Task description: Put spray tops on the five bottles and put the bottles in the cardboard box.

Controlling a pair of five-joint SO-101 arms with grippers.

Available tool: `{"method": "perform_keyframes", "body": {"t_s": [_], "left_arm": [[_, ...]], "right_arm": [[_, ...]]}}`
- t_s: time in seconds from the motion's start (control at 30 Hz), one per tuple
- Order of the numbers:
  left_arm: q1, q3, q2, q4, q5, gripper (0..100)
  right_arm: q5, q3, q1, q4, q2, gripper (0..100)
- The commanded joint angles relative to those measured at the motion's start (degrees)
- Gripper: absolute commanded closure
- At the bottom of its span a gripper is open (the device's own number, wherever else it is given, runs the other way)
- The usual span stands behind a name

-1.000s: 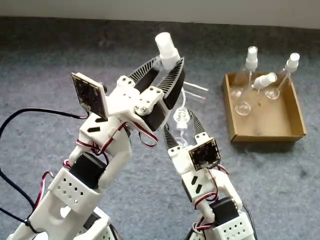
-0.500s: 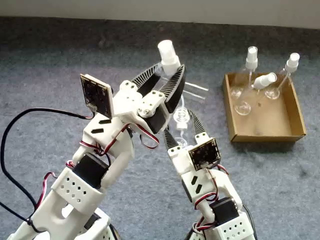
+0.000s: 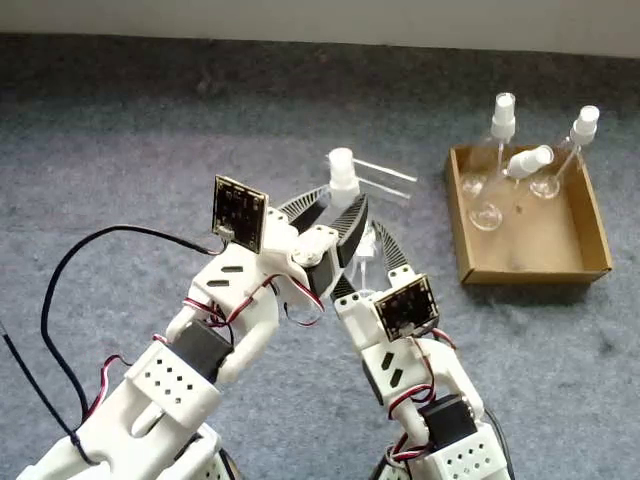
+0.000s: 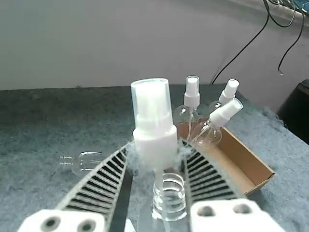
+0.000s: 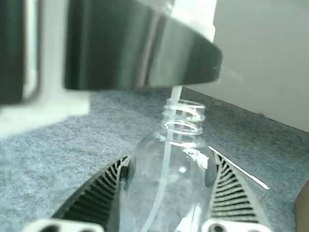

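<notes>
Lowered since a second ago, my left pincer [image 4: 155,153] pinches the white plastic spray top [image 4: 153,126], its tube inside the clear round bottle [image 5: 166,193]. My right pincer [image 5: 170,162] clamps that bottle upright, near the brown cardboard box [image 3: 530,274].

The left gripper [image 3: 336,205] comes down and draws back toward the near side of the table, lowering the spray top [image 3: 343,170] over the bottle [image 5: 169,169]. A second ago the top stood high above the neck. Now it sits just above it, with its thin tube [image 5: 166,145] running down inside the bottle. The left arm folds lower, and its wrist board [image 3: 240,213] shifts toward the bottle.
</notes>
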Motion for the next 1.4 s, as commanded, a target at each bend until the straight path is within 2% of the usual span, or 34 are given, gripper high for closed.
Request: {"method": "perform_keyframes", "body": {"t_s": [0.0, 0.53, 0.73, 0.83, 1.2, 1.3, 1.37], "left_arm": [[0.84, 0.48, -0.92, -0.44, -0.7, 100], [3.47, 0.4, -2.24, -0.44, -0.97, 100], [6.46, 4.62, -12.62, -0.35, -11.08, 100], [9.19, 8.22, -16.92, -0.35, -13.45, 100], [6.73, 9.1, -18.77, -0.26, -13.36, 100], [4.62, 9.19, -18.77, -0.26, -13.36, 100], [4.53, 9.19, -18.77, -0.18, -13.36, 100]], "right_arm": [[-0.26, 6.64, -0.04, 0.04, -1.19, 85.4], [-0.44, 6.55, 1.54, -0.31, -1.27, 85.4], [-0.53, 6.46, 1.54, -1.27, -1.27, 85.4], [-0.62, 6.46, 1.54, -4.0, -1.27, 85.4], [0.18, 5.67, 1.45, -6.29, -1.27, 85.4], [5.36, 5.23, 1.19, -6.29, -1.27, 85.4], [6.24, 5.23, 1.19, -6.37, -1.27, 85.4]]}}
